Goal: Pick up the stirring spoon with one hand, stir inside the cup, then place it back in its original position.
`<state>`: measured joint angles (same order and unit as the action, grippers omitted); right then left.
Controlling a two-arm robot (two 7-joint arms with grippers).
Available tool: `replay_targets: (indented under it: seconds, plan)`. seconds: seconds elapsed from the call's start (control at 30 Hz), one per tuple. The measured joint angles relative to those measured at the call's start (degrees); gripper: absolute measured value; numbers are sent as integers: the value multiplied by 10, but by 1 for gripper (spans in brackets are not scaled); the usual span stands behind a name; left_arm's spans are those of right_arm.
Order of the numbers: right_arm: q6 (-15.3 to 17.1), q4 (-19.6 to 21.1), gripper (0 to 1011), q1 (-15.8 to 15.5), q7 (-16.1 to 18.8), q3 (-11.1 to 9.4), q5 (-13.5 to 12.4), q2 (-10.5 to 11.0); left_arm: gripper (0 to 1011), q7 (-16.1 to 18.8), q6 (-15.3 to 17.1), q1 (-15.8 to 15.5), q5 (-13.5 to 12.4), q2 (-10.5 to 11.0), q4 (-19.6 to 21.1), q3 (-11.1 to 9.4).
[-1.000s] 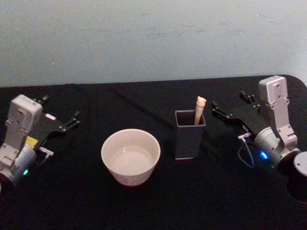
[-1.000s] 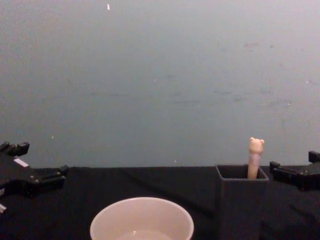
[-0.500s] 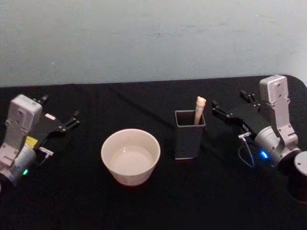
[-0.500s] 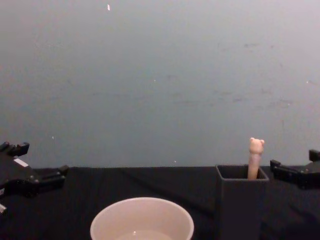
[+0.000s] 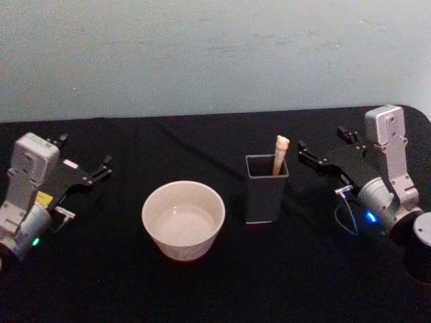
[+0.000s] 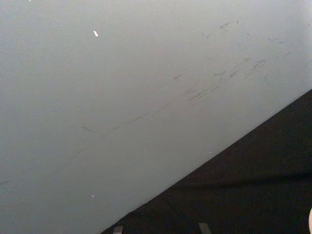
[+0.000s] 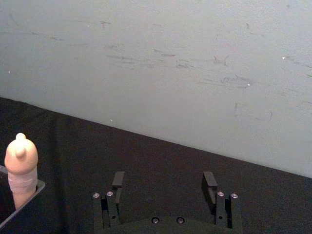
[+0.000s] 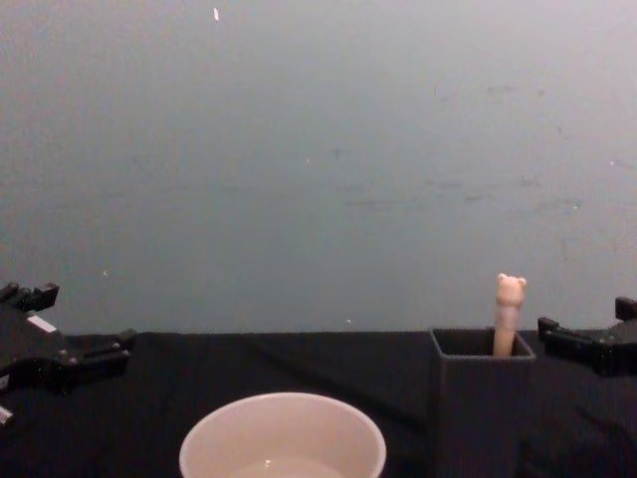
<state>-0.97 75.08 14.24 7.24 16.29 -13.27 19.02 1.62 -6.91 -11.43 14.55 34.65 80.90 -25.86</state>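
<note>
We faced a pale grey-blue wall (image 5: 215, 54) behind a black-clothed table (image 5: 215, 282). Left of our right gripper (image 5: 323, 149), its fingers spread apart and empty, stood the cup (image 5: 183, 220), the dark holder (image 5: 266, 188), and in it the stirring spoon (image 5: 279, 153). Far left, our left gripper (image 5: 84, 161) sat likewise spread.

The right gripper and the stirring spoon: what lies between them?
In the head view, only bare black tablecloth and the holder's rim separate the open right gripper from the stirring spoon.
</note>
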Motion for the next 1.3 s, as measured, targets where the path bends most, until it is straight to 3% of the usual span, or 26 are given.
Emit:
replay_targets:
  seconds: [1.3]
  plan:
    - [0,0,1002,0,0,0,0,0,1001,0,0,0,0,0,0,0]
